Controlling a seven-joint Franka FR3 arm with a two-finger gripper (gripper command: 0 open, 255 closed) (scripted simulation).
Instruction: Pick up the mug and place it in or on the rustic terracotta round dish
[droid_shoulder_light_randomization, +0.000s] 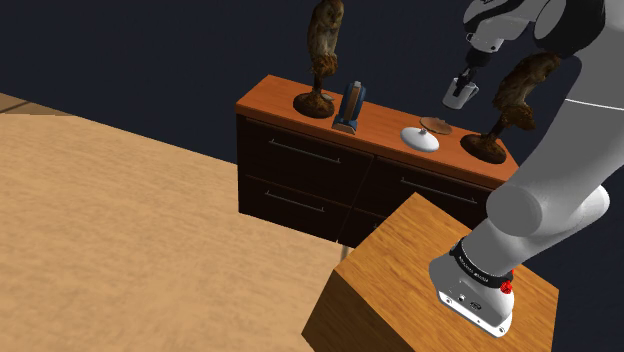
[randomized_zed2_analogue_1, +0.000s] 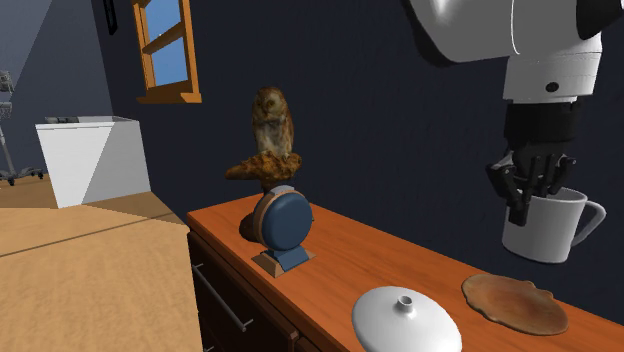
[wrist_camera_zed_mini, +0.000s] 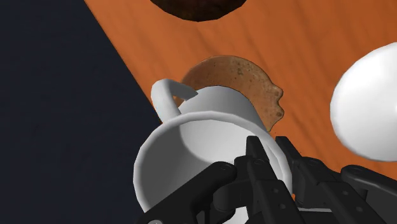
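Our gripper (randomized_zed2_analogue_1: 527, 200) is clamped on the white mug (randomized_zed2_analogue_1: 548, 232), pinching its wall at the rim on the side opposite the handle, as the wrist view shows. We see the mug in the air, roughly upright, its handle pointing to the second exterior view's right. It hangs over the brown, speckled round dish (randomized_zed2_analogue_1: 513, 303), with a clear gap between its base and the dish, so it touches nothing but the gripper. The dish lies flat on the orange-brown surface (randomized_zed2_analogue_1: 340, 250) of a dark cabinet (droid_shoulder_light_randomization: 300, 170) with drawers. Just beside the dish, toward the second exterior view's left, sits a white domed lid (randomized_zed2_analogue_1: 405, 320) with a small knob on top. Farther along the surface we find a blue round object (randomized_zed2_analogue_1: 283, 222) standing on a small wooden foot, and behind it an owl figure (randomized_zed2_analogue_1: 271, 130) on a brown mount. In the shoulder view a second owl figure (droid_shoulder_light_randomization: 515, 92) stands at the other end of the surface, near the dish. The arm rises from its wooden stand (droid_shoulder_light_randomization: 400, 290), which sits on a wood floor (droid_shoulder_light_randomization: 120, 220) in front of the cabinet.
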